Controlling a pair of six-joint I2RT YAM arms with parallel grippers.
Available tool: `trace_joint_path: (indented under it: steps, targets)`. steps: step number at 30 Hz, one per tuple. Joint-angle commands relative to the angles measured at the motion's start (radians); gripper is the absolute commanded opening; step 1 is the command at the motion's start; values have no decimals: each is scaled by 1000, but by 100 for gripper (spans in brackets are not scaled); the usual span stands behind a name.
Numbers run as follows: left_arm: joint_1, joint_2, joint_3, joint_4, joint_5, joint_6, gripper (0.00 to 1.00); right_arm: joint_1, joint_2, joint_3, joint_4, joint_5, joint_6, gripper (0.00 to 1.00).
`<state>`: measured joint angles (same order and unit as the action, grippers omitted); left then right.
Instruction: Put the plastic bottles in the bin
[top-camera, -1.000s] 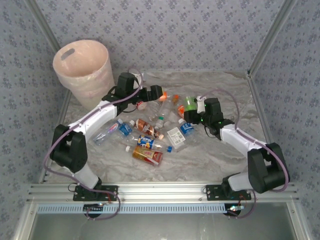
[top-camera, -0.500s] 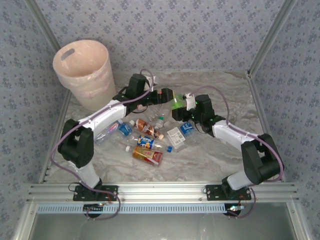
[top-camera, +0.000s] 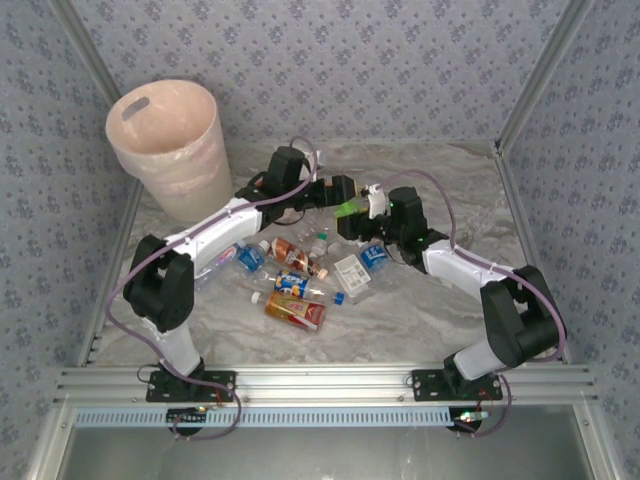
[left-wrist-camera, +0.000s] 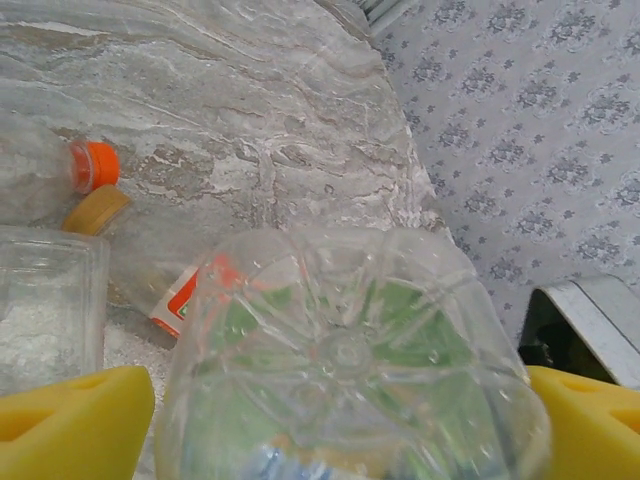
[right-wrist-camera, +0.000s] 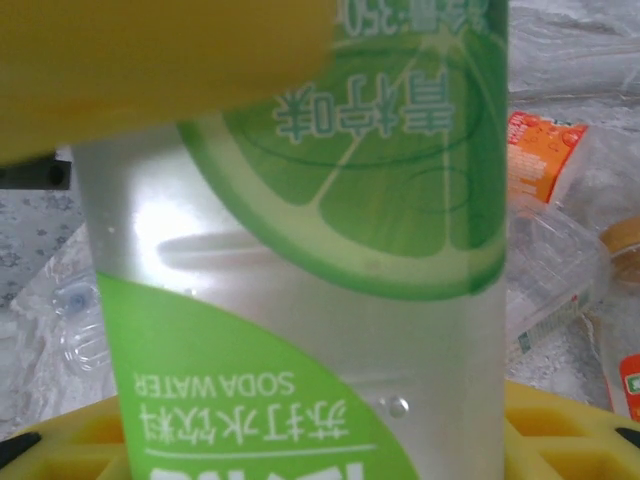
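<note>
One bottle in hand, the rest not yet binned. The right gripper (top-camera: 364, 214) is clamped on a green-labelled soda water bottle (top-camera: 351, 207), held off the table (top-camera: 440, 310) at mid-workspace, just behind the pile. In the right wrist view its yellow pads sit on opposite sides of the label.

The left gripper (left-wrist-camera: 335, 425) is at the same bottle. In the left wrist view the clear base sits between the yellow pads (left-wrist-camera: 75, 420), which are right at its wall on both sides. Can't tell if they're pressing yet.

This reads as a right-to-left handover. The bin (top-camera: 185, 170) stands at the far left corner, on the left arm's side and well apart from the bottle.

Done so far: unknown. The bin's floor isn't visible from the top camera, so there's no count of what's inside.

Left to do:
- Roughly ten loose bottles (top-camera: 300, 275) lie on their sides on the marble between the arms, with blue, orange and red labels mixed, some touching.
- An orange-capped bottle (left-wrist-camera: 60, 180) and its neighbours lie just past the handover point.

Estimate: early to mid task, with most of the load on the table.

Next needs: a firm left grip before the right lets go, then a swing left over the bin rim.

Risk: the clear base is slick and rounded, so it could slip out during the handover.
</note>
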<state>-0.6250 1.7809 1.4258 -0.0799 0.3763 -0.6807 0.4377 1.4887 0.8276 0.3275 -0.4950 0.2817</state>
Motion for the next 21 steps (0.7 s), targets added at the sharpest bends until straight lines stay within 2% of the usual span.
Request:
trace_joint_path:
  steps: [1,7,11,16,21]
  targets:
    - [-15,19,45,-30,-39,18,85,10,5,36,56,-68,28,56]
    - [-17,38,74,-63,-41,38,68,6,12,49,47,-109,52,57]
    - [-17,37,75,-58,-37,38,61,-3,12,73,-25,-139,40,62]
    - [-16,35,68,-35,-24,15,57,-16,-3,85,-100,-141,34,70]
    - [-17,38,51,9,-11,-14,56,-35,-39,64,-127,-158,6,85]
